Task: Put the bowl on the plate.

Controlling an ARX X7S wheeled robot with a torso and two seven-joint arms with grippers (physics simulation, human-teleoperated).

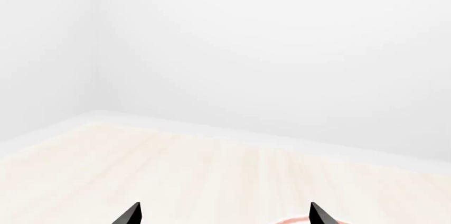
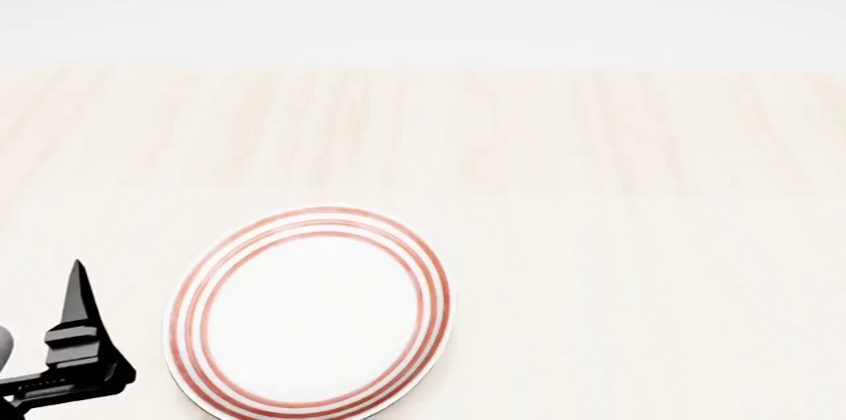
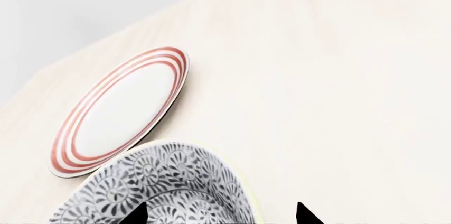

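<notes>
My right gripper (image 3: 222, 214), jaws wide, straddles the grey-blue floral ceramic bowl (image 3: 166, 182) beside the red-ringed white plate (image 3: 120, 110); my left gripper (image 1: 224, 214) also gapes.

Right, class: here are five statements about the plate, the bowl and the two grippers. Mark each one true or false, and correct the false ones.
1. The plate has three red rings round its rim. True.
2. The bowl already sits on the plate. False: in the right wrist view it lies beside the plate on the wooden table, and the plate is empty.
3. The bowl is plain white. False: it carries a dense grey floral pattern.
4. The left gripper is open, holding nothing. True.
5. The bowl shows in the head view. False: only the plate and part of the left gripper appear there.
</notes>
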